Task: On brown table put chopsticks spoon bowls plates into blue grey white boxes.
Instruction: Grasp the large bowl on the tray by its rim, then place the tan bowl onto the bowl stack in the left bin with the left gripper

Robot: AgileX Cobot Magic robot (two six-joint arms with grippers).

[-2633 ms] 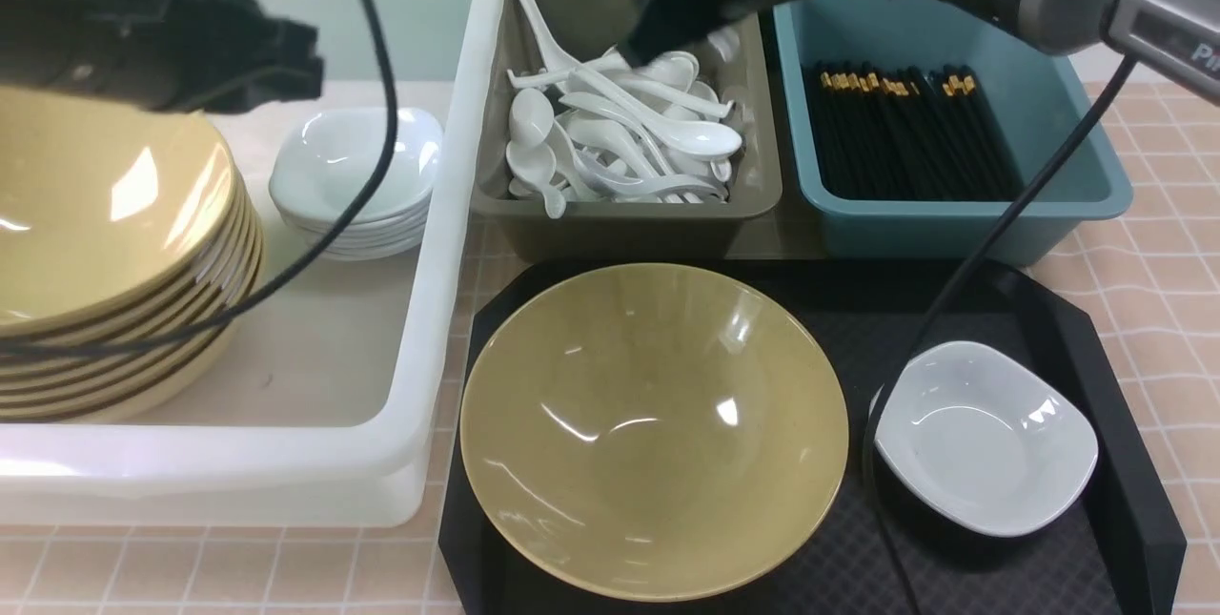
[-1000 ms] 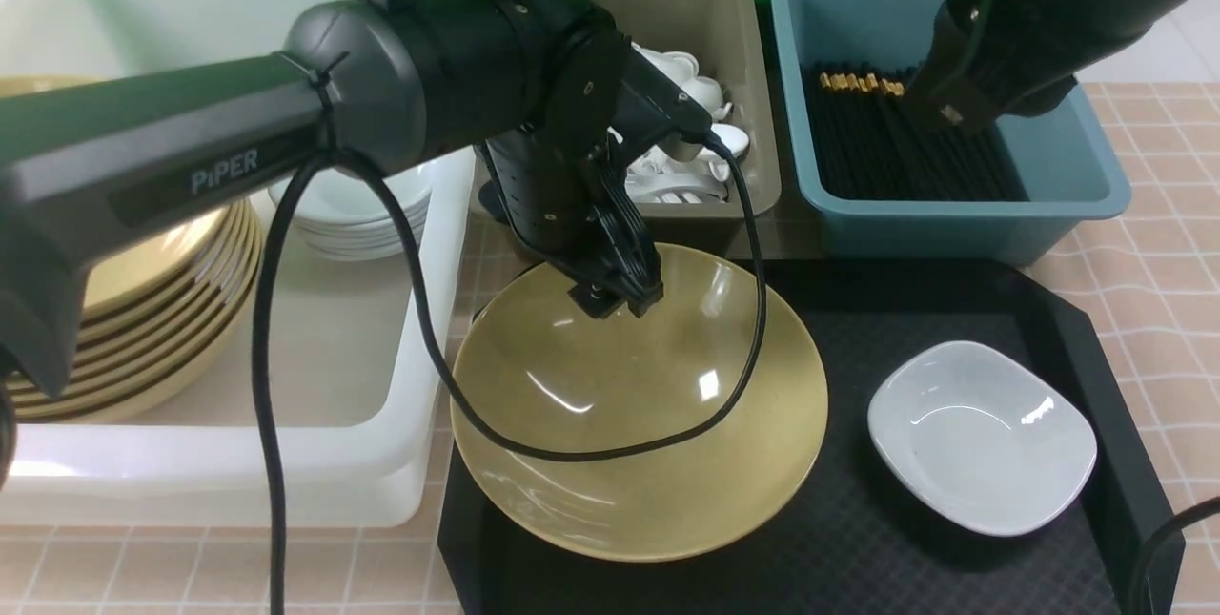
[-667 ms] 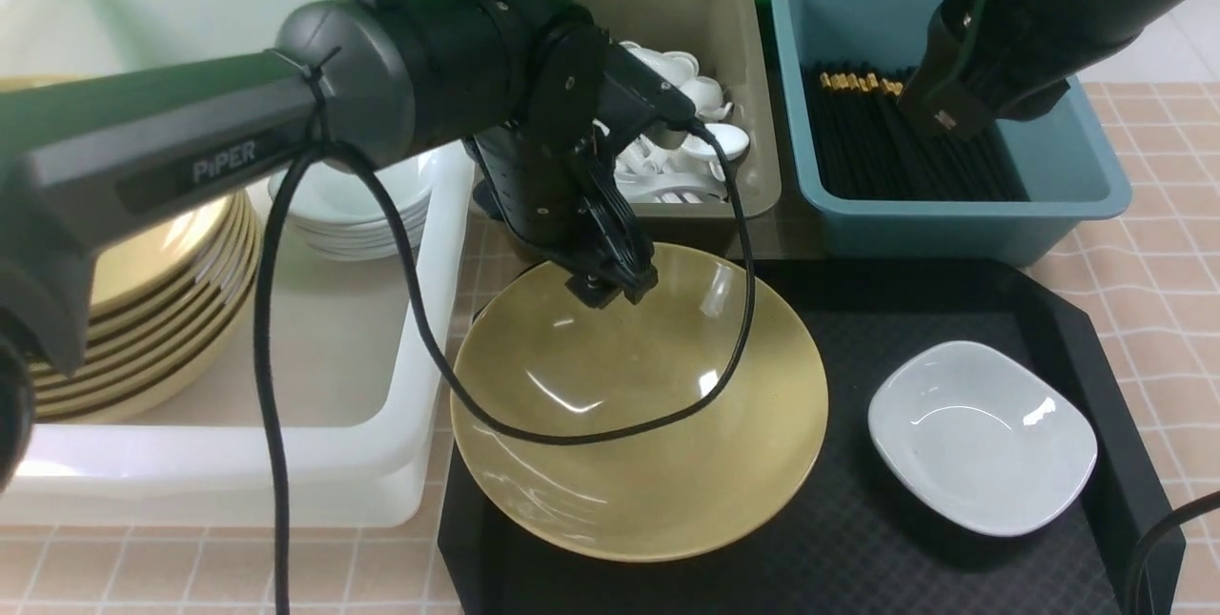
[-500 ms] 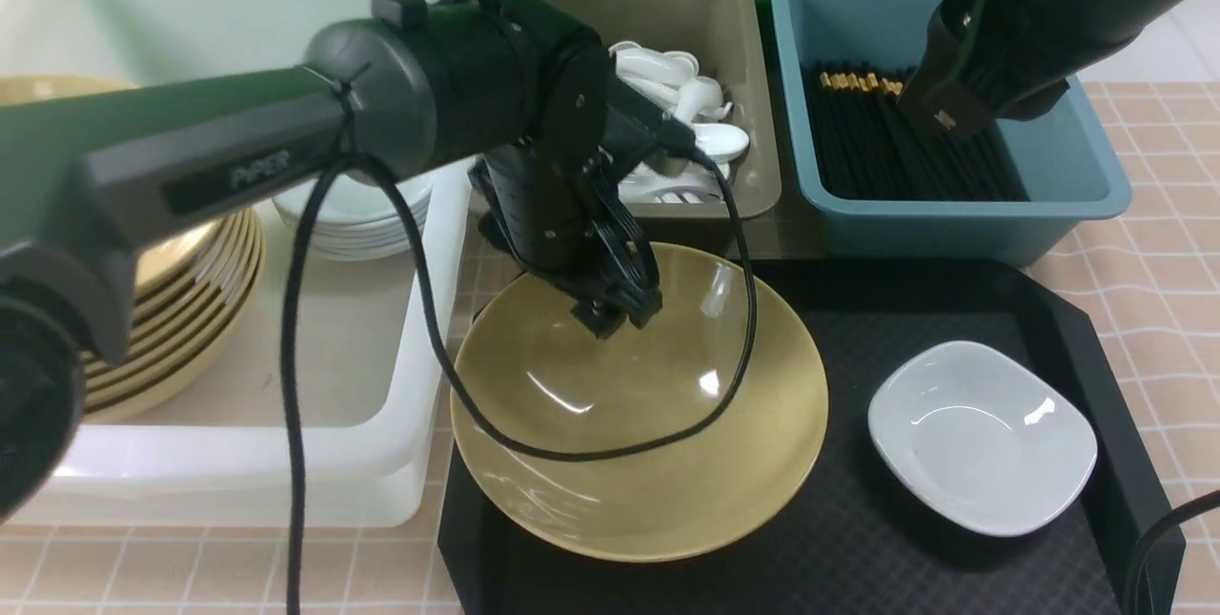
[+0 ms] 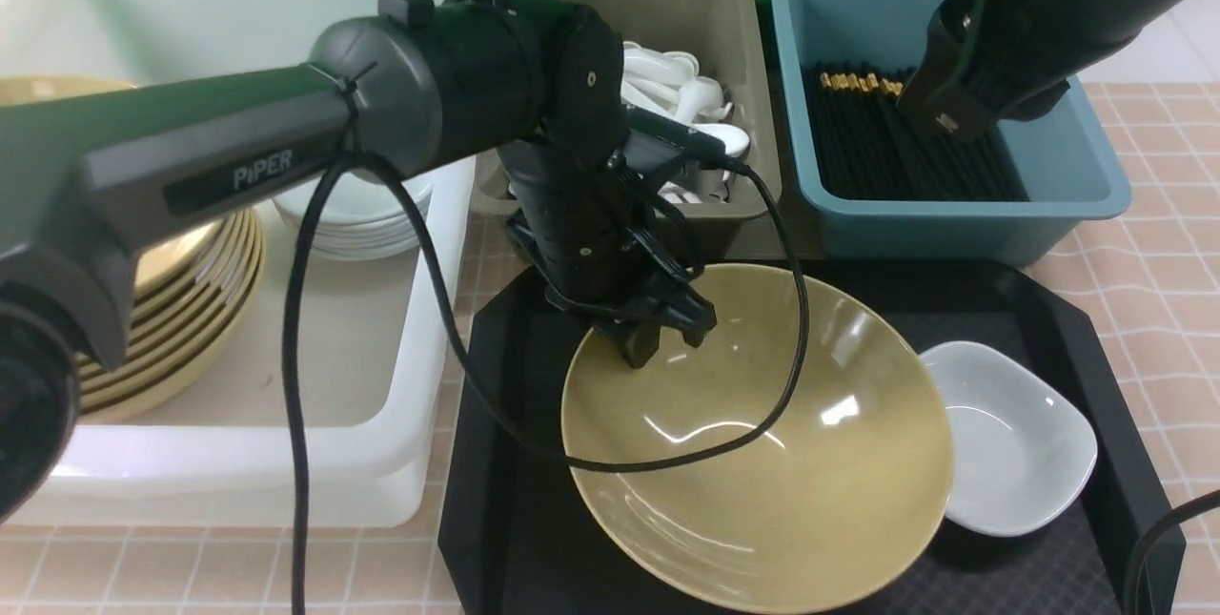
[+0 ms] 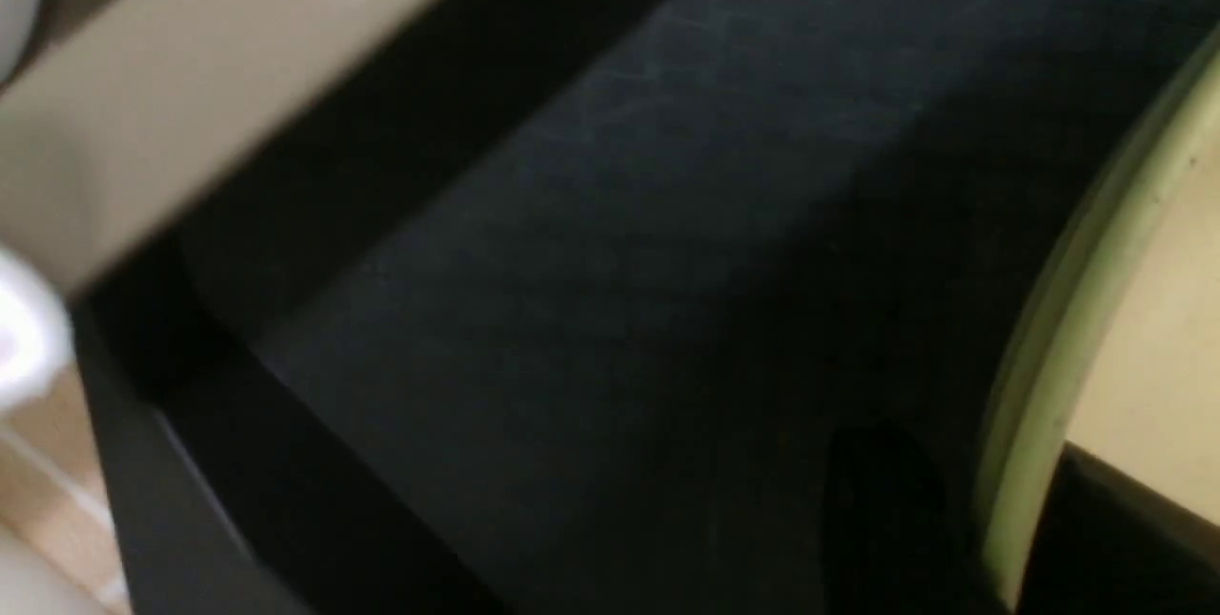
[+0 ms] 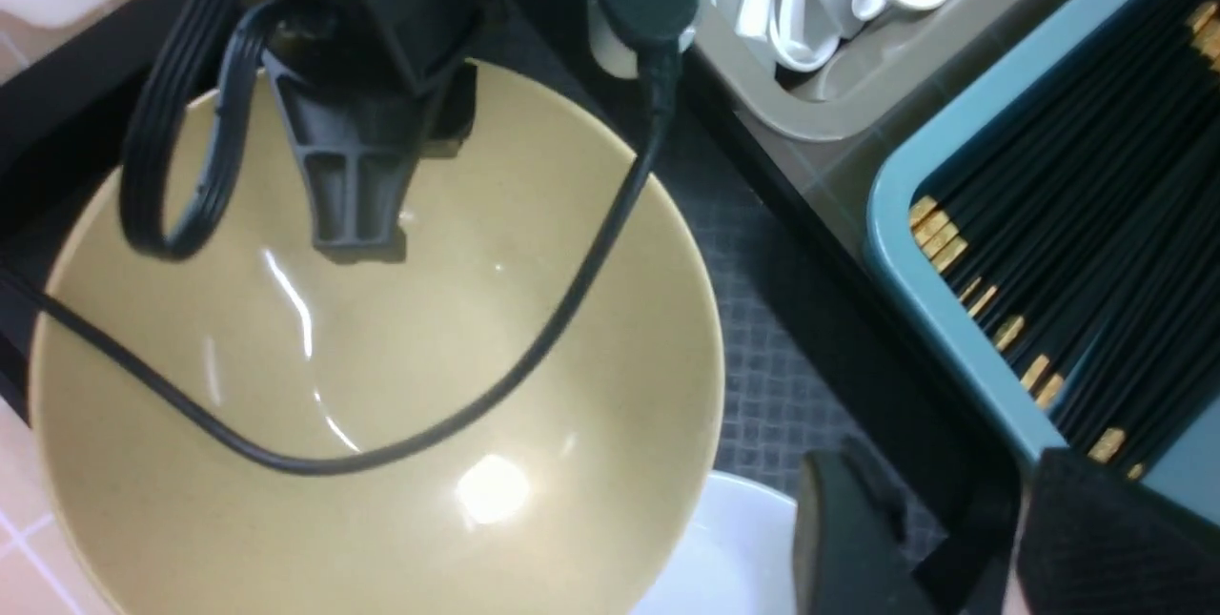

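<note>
My left fingers (image 5: 640, 346) are now clamped on the far rim of the tan bowl (image 5: 762, 472), one inside and one outside. A second ago they stood wide apart over that rim. The bowl has since shifted right and toward me on the black tray (image 5: 496, 462), and its edge now overlaps the left side of the white plate (image 5: 1025, 443). My right fingers (image 7: 839, 529) are apart and empty, unmoved above the chopsticks (image 5: 886, 148) in the blue box (image 5: 1077, 186).

The tan bowl (image 6: 1153, 338) (its rim blurred) sits over the black tray (image 6: 591, 262), near the grey box (image 6: 191, 91).
</note>
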